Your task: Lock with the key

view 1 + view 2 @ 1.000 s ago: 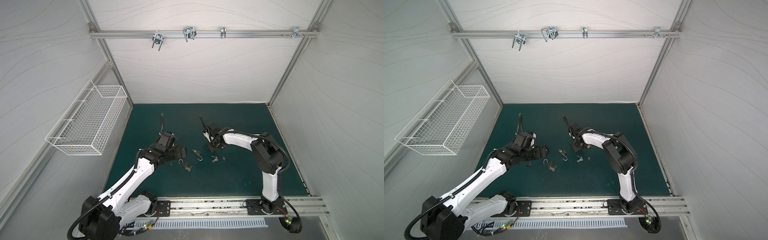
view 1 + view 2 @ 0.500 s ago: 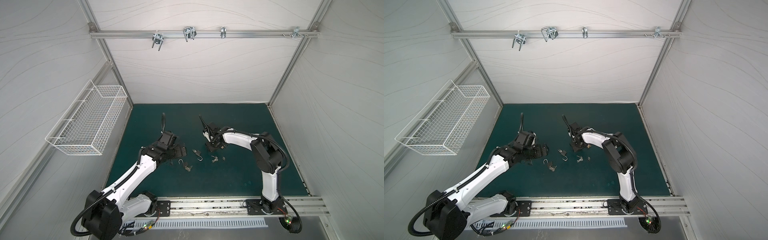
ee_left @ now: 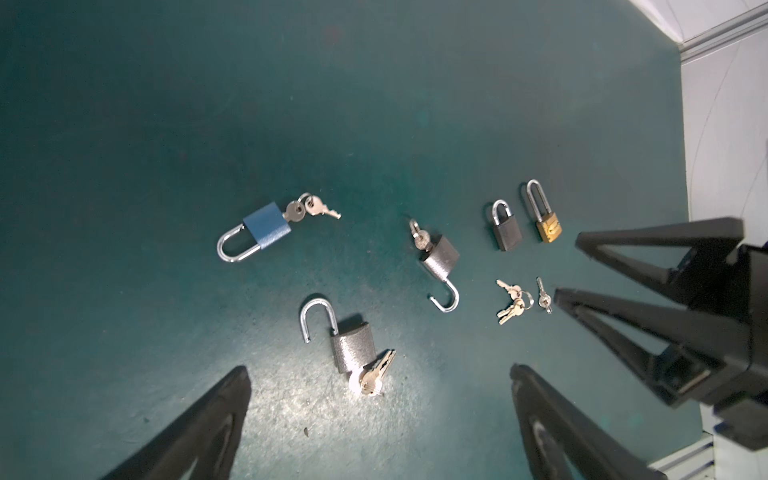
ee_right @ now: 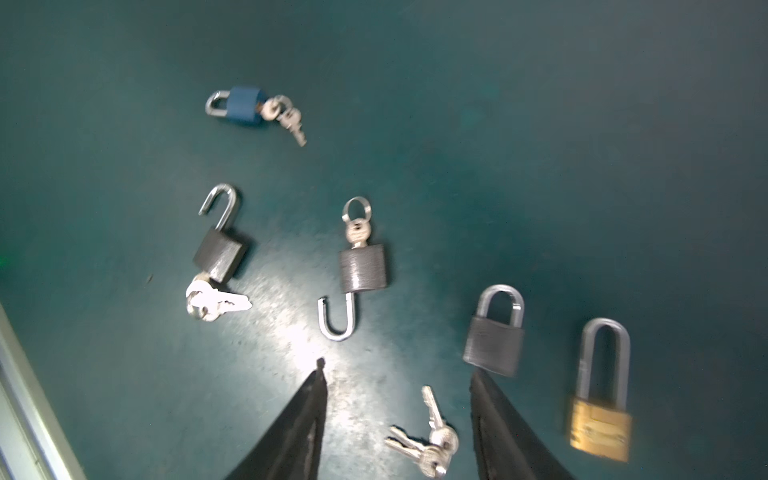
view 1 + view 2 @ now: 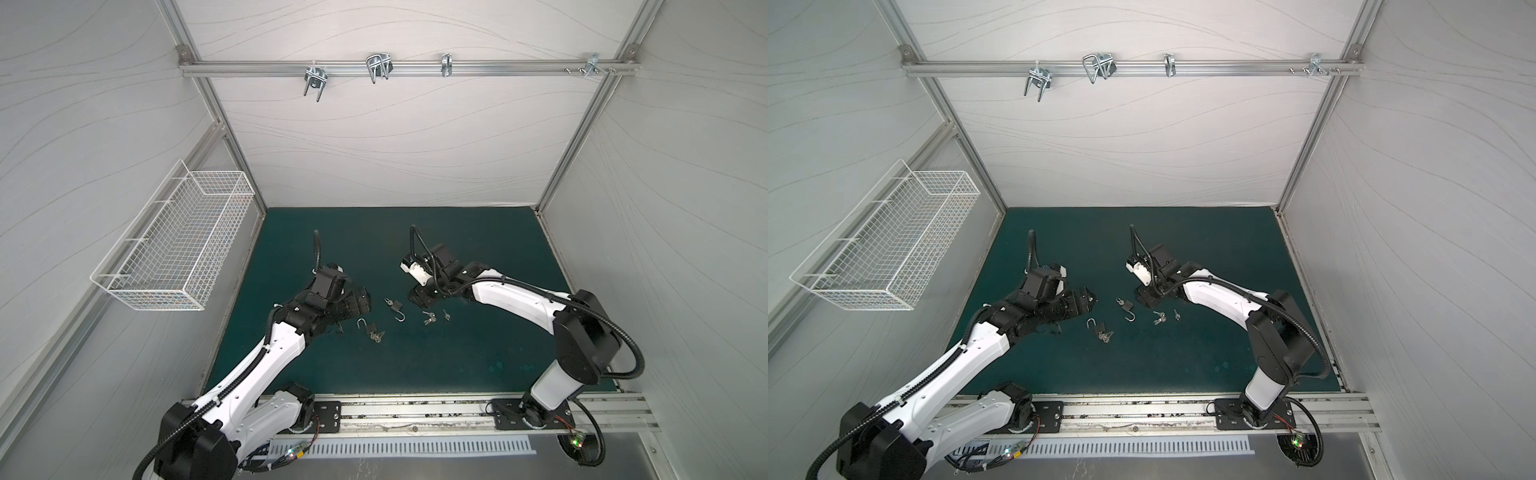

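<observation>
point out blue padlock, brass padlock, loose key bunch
blue padlock (image 3: 266, 229): left wrist view, blue body
brass padlock (image 4: 600, 430): right wrist view, brass body
loose key bunch (image 4: 444, 440): right wrist view, key heads

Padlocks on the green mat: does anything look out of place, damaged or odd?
Nothing damaged or spilled. The near grey padlock and the middle grey padlock lie with shackles swung open, keys inserted; the blue padlock, dark padlock and brass padlock are shut. A key bunch and a single key lie loose.

Teal mat (image 3: 166, 124), blue padlock (image 3: 266, 226), brass-yellow padlock (image 3: 549, 227), three dark grey padlocks (image 3: 353, 347), silvery keys (image 3: 512, 301), black fingers (image 4: 303, 428).
</observation>
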{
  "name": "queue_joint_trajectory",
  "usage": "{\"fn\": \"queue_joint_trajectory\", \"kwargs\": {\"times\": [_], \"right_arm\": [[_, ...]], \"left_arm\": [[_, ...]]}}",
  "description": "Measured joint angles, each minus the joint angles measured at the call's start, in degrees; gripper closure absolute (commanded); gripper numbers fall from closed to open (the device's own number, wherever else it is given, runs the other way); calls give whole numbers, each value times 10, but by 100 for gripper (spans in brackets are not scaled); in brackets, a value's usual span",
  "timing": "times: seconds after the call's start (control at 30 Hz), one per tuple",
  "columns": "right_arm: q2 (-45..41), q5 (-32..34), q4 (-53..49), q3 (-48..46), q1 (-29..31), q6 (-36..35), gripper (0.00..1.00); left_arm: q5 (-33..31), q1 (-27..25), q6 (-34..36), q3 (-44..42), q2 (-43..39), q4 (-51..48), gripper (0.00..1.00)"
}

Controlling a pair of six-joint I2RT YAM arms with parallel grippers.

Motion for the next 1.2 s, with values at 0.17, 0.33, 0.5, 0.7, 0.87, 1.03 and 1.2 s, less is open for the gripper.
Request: {"fn": "queue_joint_trajectory", "kwargs": {"times": [0.17,0.33,0.5,0.7,0.87,1.03,1.2], "right_arm": [[39,-3,-2,5,21,-25,44],[90,-2,-6,44,39,-37,41],[143,5,-27,108,45,-46,39],[193,29,-76,177,48,-57,36],[227,42,-118,224,52,-61,35],[254,49,-146,256,57,-66,37],[275,54,-164,278,60,-69,40]], "left_arm": [[82,84,-28,-60,-11,52,5],[166,183,-58,-111,-37,93,5],[205,210,-63,-113,-71,97,6],[224,220,-62,-113,-79,97,8],[229,221,-61,-113,-79,96,9],[230,221,-61,-113,-79,94,9],[230,222,-57,-113,-79,86,9]]}}
